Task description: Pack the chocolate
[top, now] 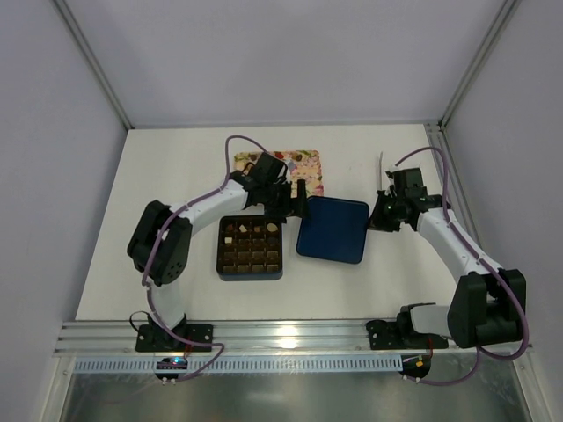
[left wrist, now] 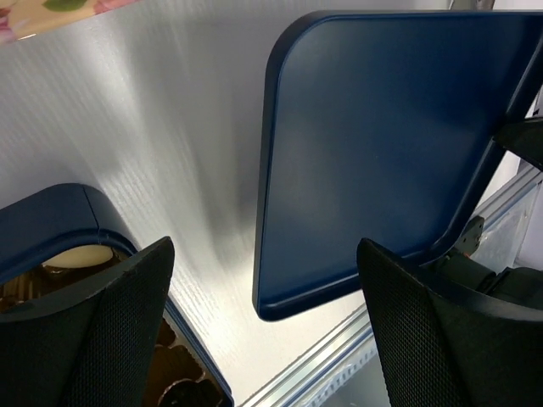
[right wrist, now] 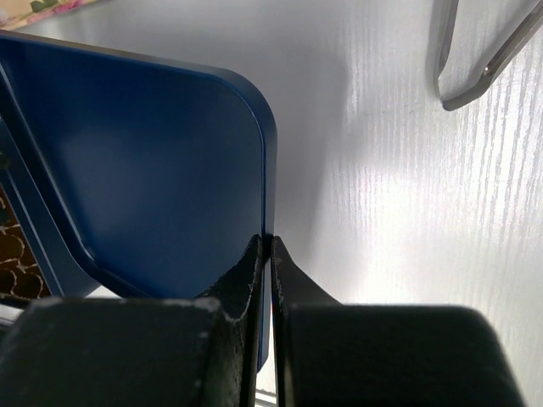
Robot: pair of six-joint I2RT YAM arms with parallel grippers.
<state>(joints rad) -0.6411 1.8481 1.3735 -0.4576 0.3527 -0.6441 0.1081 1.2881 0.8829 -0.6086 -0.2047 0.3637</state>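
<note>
Chocolate [top: 250,244] sits in the cells of a dark brown grid box [top: 251,276] on the white counter [top: 176,176], at nine o'clock from a navy lid [top: 332,230]. Most of the tiny pieces are brown or dark. A few pale ones dot the twelve o'clock rows. One round cream-white bonbon [left wrist: 78,256] rests in a corner cell.

The left arm [top: 204,204] reaches from the table's [top: 176,167] near edge toward its middle, the left gripper [left wrist: 265,246] spread wide, with nothing between its fingers. The right arm [top: 450,244] bends inward from the right edge, and the right gripper [right wrist: 270,243] is pinched on the navy lid's [right wrist: 153,170] rim.
</note>
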